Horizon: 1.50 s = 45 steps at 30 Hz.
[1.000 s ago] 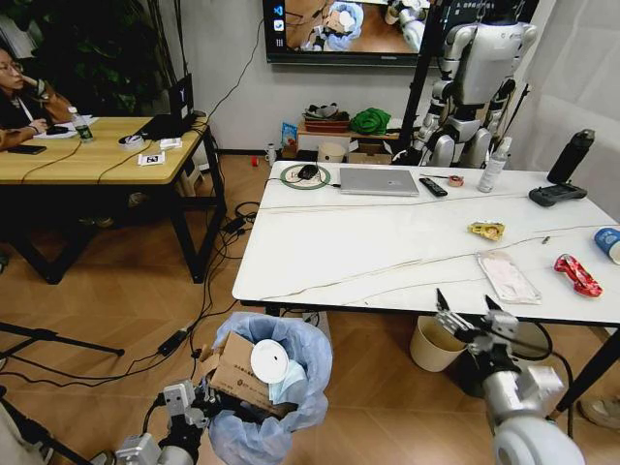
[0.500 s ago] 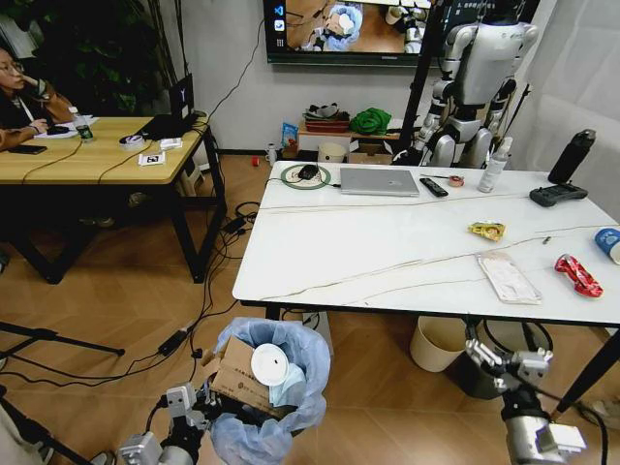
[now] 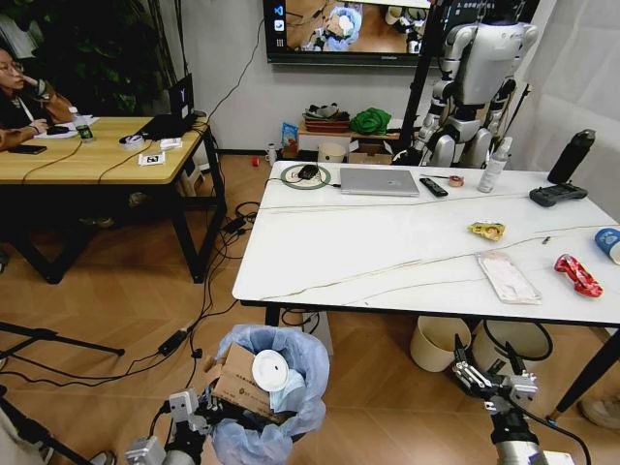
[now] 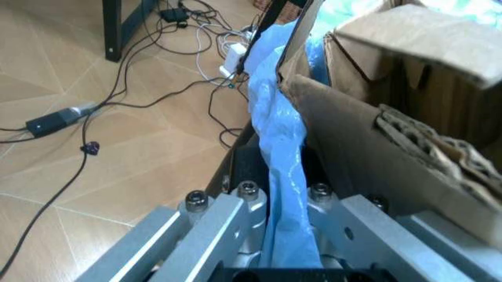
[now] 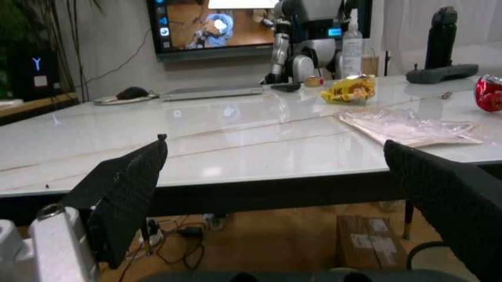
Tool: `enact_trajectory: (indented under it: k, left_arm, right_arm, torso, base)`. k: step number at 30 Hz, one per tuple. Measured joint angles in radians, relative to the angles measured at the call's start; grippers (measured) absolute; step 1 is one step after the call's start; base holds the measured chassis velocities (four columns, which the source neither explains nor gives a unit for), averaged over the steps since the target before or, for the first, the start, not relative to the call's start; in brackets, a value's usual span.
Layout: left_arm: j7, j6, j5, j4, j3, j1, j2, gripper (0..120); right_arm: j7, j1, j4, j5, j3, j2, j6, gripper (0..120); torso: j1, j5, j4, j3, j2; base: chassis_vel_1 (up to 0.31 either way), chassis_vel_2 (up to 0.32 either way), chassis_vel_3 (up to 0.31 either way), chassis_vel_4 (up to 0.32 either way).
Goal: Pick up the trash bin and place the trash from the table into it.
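Observation:
The trash bin (image 3: 276, 392), lined with a puffy blue bag, hangs low in front of the table (image 3: 368, 252) at its left corner. Brown cardboard (image 3: 232, 380) and a white lid (image 3: 269, 370) stick out of it. My left gripper (image 3: 199, 412) is shut on its rim; in the left wrist view (image 4: 274, 158) the blue bag (image 4: 278, 129) is pinched beside the cardboard (image 4: 392, 117). My right gripper (image 3: 489, 373) stands open below the table's front edge. On the table's right lie a yellow wrapper (image 3: 486, 230), a clear flat pack (image 3: 508, 277), a red wrapper (image 3: 578, 275) and a blue-white cup (image 3: 608, 242).
Under the table stand a cream bin (image 3: 438, 341) and a black-rimmed bin (image 3: 513, 344). A laptop (image 3: 379, 181), a remote (image 3: 433, 186), a black bottle (image 3: 572, 155) and a controller (image 3: 557, 194) sit at the table's back. Cables (image 3: 194, 320) cross the floor beside a wooden desk (image 3: 97, 150).
My right gripper has dropped from the table's front edge to well below it. The bin in my left gripper has sunk slightly.

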Motion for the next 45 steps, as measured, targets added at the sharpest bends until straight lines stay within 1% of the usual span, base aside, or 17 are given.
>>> enact_trajectory:
  k: [5,16,29,45]
  left_arm:
    - [0.008,-0.017,0.019,-0.001,0.0,0.019,-0.014,0]
    - [0.01,-0.023,0.034,-0.024,-0.002,0.033,-0.025,0]
    - [0.015,-0.034,0.042,-0.024,-0.001,0.045,-0.028,0]
    - [0.015,-0.029,0.043,-0.008,0.013,0.031,-0.028,0]
  right_arm:
    - [-0.012,0.005,-0.008,0.029,0.003,0.005,0.005,100]
    - [-0.032,0.003,-0.017,0.06,0.007,0.02,0.009,100]
    - [-0.047,0.019,-0.041,0.074,-0.003,0.04,0.001,100]
    - [-0.054,0.036,-0.06,0.083,0.005,0.038,-0.003,100]
  torso:
    - [0.0,-0.0001,-0.0001,0.0,0.0]
    - [0.0,-0.0001,-0.0002,0.0,0.0]
    - [0.0,-0.0001,-0.0002,0.0,0.0]
    - [0.0,-0.0002,-0.0001,0.0,0.0]
  base:
    - [0.0,0.0,0.0,0.0]
    - [0.0,0.0,0.0,0.0]
    - [0.0,0.0,0.0,0.0]
    - [-0.021,-0.02,0.02,0.02]
